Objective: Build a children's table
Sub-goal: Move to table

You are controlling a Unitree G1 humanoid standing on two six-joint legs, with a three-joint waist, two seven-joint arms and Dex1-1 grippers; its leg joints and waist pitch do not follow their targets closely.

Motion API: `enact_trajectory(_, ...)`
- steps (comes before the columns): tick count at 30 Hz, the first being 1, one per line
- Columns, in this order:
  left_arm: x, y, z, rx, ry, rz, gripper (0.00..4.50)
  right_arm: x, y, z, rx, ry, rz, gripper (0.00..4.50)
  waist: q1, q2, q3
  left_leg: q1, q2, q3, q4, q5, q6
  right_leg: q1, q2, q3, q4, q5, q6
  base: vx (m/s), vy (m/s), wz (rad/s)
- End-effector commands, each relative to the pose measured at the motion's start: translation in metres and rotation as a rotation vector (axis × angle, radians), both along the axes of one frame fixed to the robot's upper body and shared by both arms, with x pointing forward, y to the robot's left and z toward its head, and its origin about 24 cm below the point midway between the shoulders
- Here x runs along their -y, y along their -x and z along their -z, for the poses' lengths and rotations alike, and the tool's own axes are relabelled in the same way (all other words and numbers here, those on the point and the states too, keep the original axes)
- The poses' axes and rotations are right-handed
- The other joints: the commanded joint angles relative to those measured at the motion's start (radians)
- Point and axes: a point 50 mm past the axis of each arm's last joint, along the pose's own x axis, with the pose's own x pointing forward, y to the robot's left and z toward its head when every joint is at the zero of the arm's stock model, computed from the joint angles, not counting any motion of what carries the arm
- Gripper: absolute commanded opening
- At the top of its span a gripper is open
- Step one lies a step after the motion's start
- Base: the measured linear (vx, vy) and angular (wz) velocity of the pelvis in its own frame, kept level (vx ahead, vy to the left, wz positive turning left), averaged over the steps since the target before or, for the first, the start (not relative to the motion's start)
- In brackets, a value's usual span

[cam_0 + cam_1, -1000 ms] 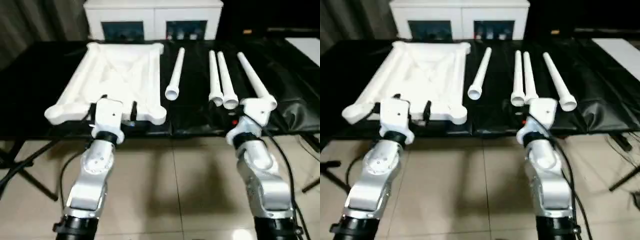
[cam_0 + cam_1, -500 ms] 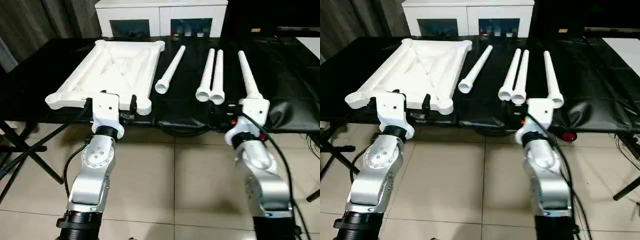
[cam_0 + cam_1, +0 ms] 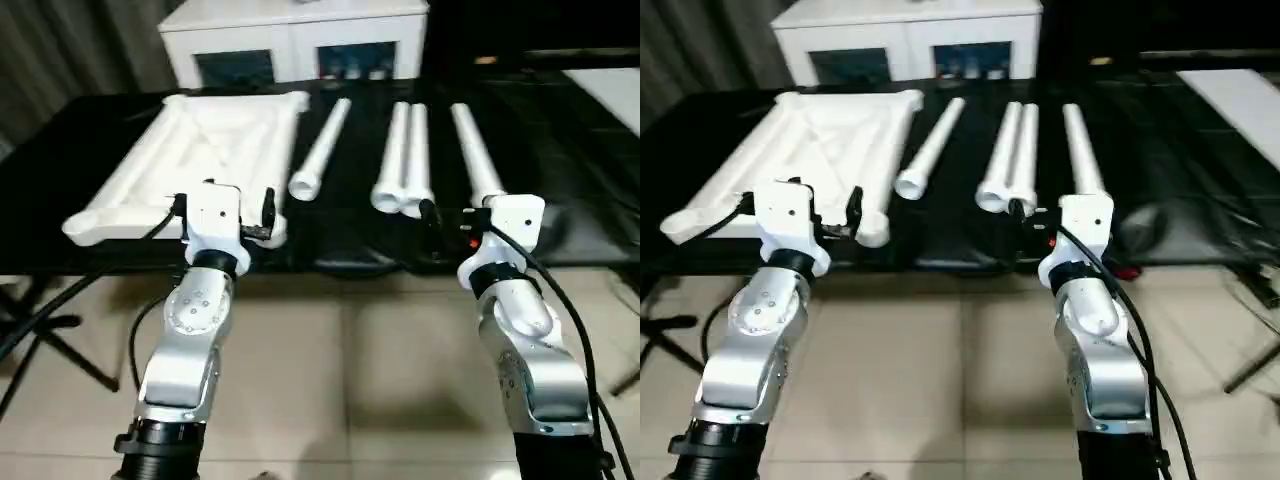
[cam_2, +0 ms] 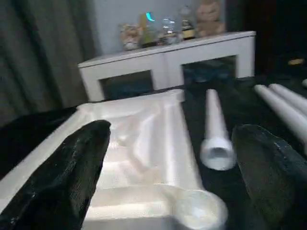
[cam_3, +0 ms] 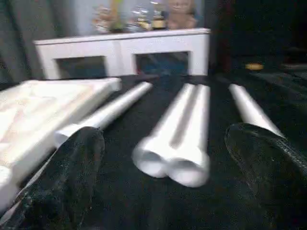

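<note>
From the head views, the white tabletop (image 3: 195,165) lies ribbed side up on the black-covered table (image 3: 70,130), with four white legs (image 3: 320,150) laid out beside it toward the robot's right, two of them touching; the left gripper (image 3: 225,207) hangs at the tabletop's near edge and the right gripper (image 3: 462,213) by the legs' near ends. The left wrist view has its fingers (image 4: 62,177) spread wide, nothing between them, the tabletop's corner socket and one leg ahead. In the right wrist view the fingers (image 5: 67,172) also stand wide apart and empty, facing the paired legs (image 5: 177,139), a white cabinet (image 5: 124,52) behind.
</note>
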Motion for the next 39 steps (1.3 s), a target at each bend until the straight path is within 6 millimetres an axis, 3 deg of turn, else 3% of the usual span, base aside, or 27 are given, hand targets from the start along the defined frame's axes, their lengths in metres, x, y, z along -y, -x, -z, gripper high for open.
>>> enact_trajectory(1, -0.004, 0.0, 0.0, -0.006, -0.005, -0.025, 4.5, -0.005, -0.001, -0.002, 0.005, 0.014, -0.035, 4.48, -0.06, 0.0, -0.062, 0.146, 0.076, -0.188, -0.13, -0.333, 0.436, -0.093, 0.005, 0.004, 0.072, -0.212, -0.04, 0.207, 0.058, 0.36)
enact_trajectory(3, -0.005, 0.0, 0.0, -0.006, -0.01, -0.029, 4.5, -0.007, -0.001, -0.002, 0.003, 0.02, -0.044, 4.48, -0.08, -0.012, -0.071, 0.176, 0.083, -0.255, -0.103, -0.198, 0.585, -0.157, -0.017, 0.057, 0.138, -0.13, 0.033, 0.207, 0.033, 0.49)
enact_trajectory(5, -0.005, 0.0, -0.001, -0.004, -0.01, -0.031, 4.5, -0.008, -0.002, -0.002, 0.003, 0.019, -0.051, 4.48, -0.084, -0.043, -0.066, 0.158, 0.031, -0.269, -0.109, -0.044, 0.565, -0.176, -0.026, 0.094, 0.139, -0.046, 0.084, 0.167, -0.011, 0.5)
enact_trajectory(6, -0.006, 0.0, -0.001, -0.003, -0.011, -0.032, 4.5, -0.009, -0.002, -0.002, 0.002, 0.014, -0.051, 4.48, -0.07, -0.083, -0.053, 0.082, -0.052, -0.236, -0.111, -0.097, 0.409, -0.116, -0.071, 0.174, 0.026, 0.038, 0.087, 0.144, -0.047, 0.56)
enact_trajectory(7, -0.006, 0.0, -0.001, -0.003, -0.013, -0.032, 4.5, -0.009, -0.001, -0.002, 0.002, 0.015, -0.05, 4.48, -0.023, -0.151, -0.033, -0.05, -0.139, -0.101, 0.011, -0.231, 0.274, 0.003, -0.167, 0.25, -0.13, -0.061, 0.198, 0.15, -0.074, 0.62)
enact_trajectory(8, -0.006, 0.0, -0.001, -0.003, -0.014, -0.032, 4.5, -0.01, -0.001, -0.001, 0.0, -0.002, -0.052, 4.48, -0.014, -0.125, -0.054, -0.08, -0.114, -0.041, 0.124, -0.228, 0.273, 0.067, -0.259, 0.266, -0.133, -0.072, 0.219, 0.15, -0.074, 0.62)
enact_trajectory(10, -0.007, 0.0, -0.001, -0.003, -0.017, -0.033, 4.5, -0.011, -0.001, -0.001, 0.001, -0.023, -0.058, 4.48, 0.013, -0.117, -0.048, -0.097, -0.077, -0.002, 0.113, -0.025, 0.131, 0.088, -0.149, 0.234, -0.107, 0.061, 0.022, 0.187, -0.032, 0.15)
enact_trajectory(12, -0.008, 0.0, -0.001, -0.006, -0.017, -0.033, 4.5, -0.012, 0.0, -0.001, 0.003, -0.013, -0.072, 4.48, 0.03, -0.08, -0.054, -0.074, -0.037, 0.01, 0.025, 0.07, 0.117, 0.094, -0.106, 0.183, -0.129, 0.008, -0.106, 0.198, 0.008, 0.01)
enact_trajectory(13, -0.008, 0.0, -0.001, -0.007, -0.018, -0.033, 4.5, -0.012, 0.0, -0.001, 0.003, -0.011, -0.073, 4.48, 0.032, -0.027, -0.065, -0.003, 0.019, 0.001, -0.055, 0.103, 0.125, 0.065, -0.068, 0.12, -0.121, -0.051, -0.089, 0.21, 0.11, 0.04)
enact_trajectory(14, -0.008, 0.0, -0.001, -0.007, -0.018, -0.033, 4.5, -0.013, 0.0, -0.001, 0.003, -0.01, -0.073, 4.48, 0.013, -0.001, -0.07, 0.07, 0.053, -0.031, -0.079, 0.08, 0.151, 0.021, -0.034, 0.075, -0.084, -0.059, -0.057, 0.21, 0.11, 0.04)
enact_trajectory(15, -0.008, 0.0, -0.001, -0.006, -0.018, -0.032, 4.5, -0.013, 0.0, -0.001, 0.002, -0.012, -0.075, 4.48, -0.028, 0.03, -0.077, 0.175, 0.139, -0.145, -0.106, -0.213, 0.286, -0.114, -0.006, 0.052, 0.09, -0.151, -0.018, 0.249, 0.133, 0.0)
enact_trajectory(16, -0.008, -0.001, -0.001, -0.006, -0.018, -0.031, 4.5, -0.013, 0.001, -0.001, 0.001, -0.013, -0.076, 4.48, -0.048, 0.002, -0.101, 0.194, 0.148, -0.176, -0.084, -0.11, 0.388, -0.153, -0.028, 0.053, 0.138, -0.102, 0.045, 0.249, 0.098, 0.03)
enact_trajectory(18, -0.007, -0.001, -0.001, -0.006, -0.019, -0.026, 4.5, -0.013, 0.001, -0.001, 0.0, -0.014, -0.075, 4.48, -0.048, -0.009, -0.093, 0.192, 0.116, -0.143, -0.074, 0.096, 0.399, -0.201, -0.041, 0.053, 0.152, -0.009, 0.139, 0.221, 0.09, 0.03)
enact_trajectory(21, -0.007, -0.001, -0.001, -0.007, -0.024, -0.02, 4.5, -0.013, 0.001, 0.001, -0.011, -0.033, -0.074, 4.48, -0.036, -0.061, -0.051, 0.115, 0.064, -0.044, -0.129, -0.044, 0.348, -0.187, -0.065, 0.08, 0.075, 0.199, 0.056, 0.178, 0.023, 0.01)
enact_trajectory(22, -0.007, -0.001, -0.001, -0.007, -0.027, -0.019, 4.5, -0.013, 0.001, 0.001, -0.012, -0.031, -0.075, 4.48, -0.028, -0.094, -0.046, 0.145, 0.028, 0.032, -0.138, -0.293, 0.255, -0.156, -0.08, 0.111, -0.024, 0.136, -0.01, 0.181, -0.089, -0.05)
enact_trajectory(23, -0.007, -0.001, -0.001, -0.007, -0.027, -0.019, 4.5, -0.013, 0.001, 0.001, -0.012, -0.031, -0.075, 4.48, -0.016, -0.139, -0.048, 0.133, -0.039, 0.073, -0.058, -0.349, 0.207, -0.121, -0.107, 0.178, -0.092, -0.024, -0.074, 0.181, -0.089, -0.05)
enact_trajectory(24, -0.007, -0.002, -0.002, -0.008, -0.026, -0.018, 4.5, -0.012, 0.001, 0.001, -0.014, -0.033, -0.078, 4.48, 0.022, -0.131, -0.062, 0.097, -0.107, 0.09, 0.093, -0.311, 0.115, -0.027, -0.153, 0.325, -0.142, -0.492, -0.22, 0.218, -0.099, -0.18)
enact_trajectory(25, -0.007, -0.002, -0.002, -0.008, -0.026, -0.018, 4.5, -0.012, 0.001, 0.001, -0.014, -0.033, -0.078, 4.48, 0.049, -0.133, -0.046, 0.064, -0.1, 0.063, 0.115, -0.24, 0.027, -0.001, -0.12, 0.383, -0.13, -0.495, -0.294, 0.207, -0.055, -0.36)
enact_trajectory(28, -0.006, -0.002, -0.001, -0.01, -0.026, -0.013, 4.5, -0.011, 0.001, 0.001, -0.018, -0.034, -0.067, 4.48, 0.11, -0.097, -0.041, 0.046, -0.087, 0.009, 0.11, -0.152, -0.07, 0.014, -0.023, 0.46, -0.131, -0.221, -0.236, 0.184, -0.023, -0.35)
enact_trajectory(29, -0.006, -0.002, -0.001, -0.013, -0.026, -0.011, 4.5, -0.01, 0.0, 0.001, -0.018, -0.033, -0.065, 4.48, 0.099, -0.107, -0.031, -0.014, -0.064, -0.02, 0.094, -0.096, -0.019, 0.04, -0.049, 0.423, -0.118, -0.107, -0.233, 0.165, 0.022, -0.33)
enact_trajectory(30, -0.005, -0.002, 0.0, -0.021, -0.03, -0.005, 4.5, -0.009, 0.0, 0.001, -0.018, -0.024, -0.059, 4.48, 0.104, -0.048, -0.064, 0.019, -0.037, -0.041, 0.022, -0.034, -0.011, 0.019, 0.007, 0.376, -0.105, -0.004, -0.172, 0.165, 0.097, -0.06)
enact_trajectory(32, -0.001, 0.0, 0.003, -0.038, -0.018, 0.048, 4.5, -0.009, -0.001, 0.003, -0.062, -0.028, -0.047, 4.48, 0.03, 0.019, -0.064, 0.161, 0.111, -0.16, -0.116, -0.132, 0.081, -0.183, 0.027, 0.167, 0.101, -0.131, -0.029, 0.175, 0.153, 0.08)
enact_trajectory(33, 0.005, 0.002, 0.006, -0.055, -0.021, 0.11, 4.5, -0.009, -0.001, 0.006, -0.111, -0.037, -0.032, 4.48, 0.025, -0.012, -0.08, 0.184, 0.138, -0.17, -0.095, -0.047, 0.109, -0.214, -0.015, 0.107, 0.15, -0.062, 0.044, 0.183, 0.136, 0.13)
enact_trajectory(35, 0.011, 0.004, 0.01, -0.073, -0.04, 0.172, 4.5, -0.011, -0.002, 0.009, -0.162, -0.047, -0.047, 4.48, 0.019, -0.012, -0.087, 0.168, 0.049, -0.12, -0.037, 0.689, 0.071, -0.225, -0.023, 0.064, 0.116, 0.177, 0.113, 0.185, 0.109, 0.22)
enact_trajectory(36, 0.012, 0.005, 0.011, -0.078, -0.047, 0.186, 4.5, -0.012, -0.003, 0.009, -0.173, -0.048, -0.056, 4.48, 0.014, -0.016, -0.098, 0.204, -0.012, -0.087, 0.005, 1.217, 0.007, -0.245, -0.018, 0.047, 0.071, 0.348, 0.096, 0.096, 0.092, 0.06)
enact_trajectory(38, 0.012, 0.003, 0.012, -0.081, -0.085, 0.195, 4.5, -0.017, -0.007, 0.012, -0.213, -0.082, -0.106, 4.48, -0.001, -0.072, -0.086, 0.199, -0.103, -0.05, 0.025, 1.233, -0.082, -0.216, -0.045, 0.074, -0.05, 0.581, -0.004, 0.0, 0.0, 0.0)
enact_trajectory(39, 0.011, 0.002, 0.012, -0.08, -0.089, 0.196, 4.5, -0.018, -0.008, 0.012, -0.225, -0.075, -0.109, 4.48, 0.026, -0.124, -0.09, 0.014, -0.077, -0.03, 0.12, 0.636, -0.055, -0.025, -0.248, 0.234, -0.021, 0.942, -0.246, 0.0, 0.0, 0.0)
